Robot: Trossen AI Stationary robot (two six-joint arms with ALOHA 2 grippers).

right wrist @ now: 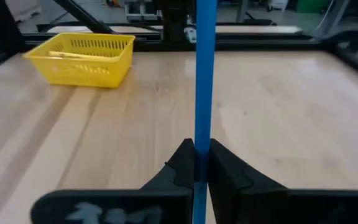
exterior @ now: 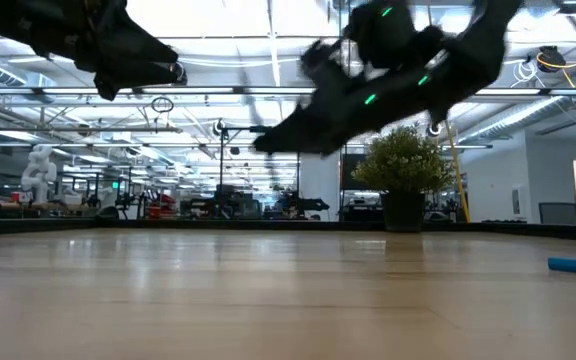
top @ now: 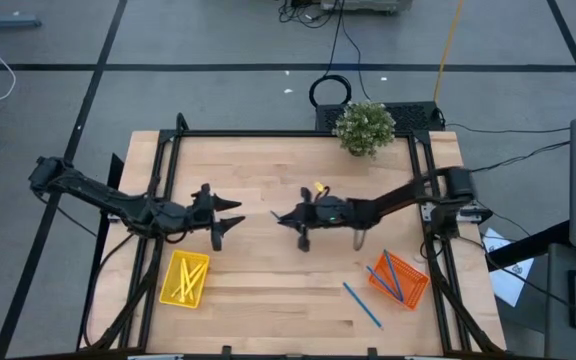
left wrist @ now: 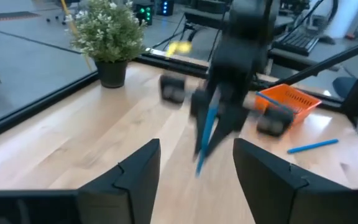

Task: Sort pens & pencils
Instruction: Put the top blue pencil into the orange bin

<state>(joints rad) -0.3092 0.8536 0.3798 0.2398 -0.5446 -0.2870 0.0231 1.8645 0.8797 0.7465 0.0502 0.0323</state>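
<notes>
One pen (right wrist: pixel 204 74) is sitting clamped in my right gripper (right wrist: pixel 196 163), mid-table, off the wood. My left gripper (left wrist: pixel 194 163) is hovering, fingers apart. Pencils (top: pixel 186 278) are lying in the yellow basket (top: pixel 168 290), pens (top: pixel 396 275) in the orange basket (top: pixel 416 292). I'm judging one loose pen (top: pixel 362 304) left.
</notes>
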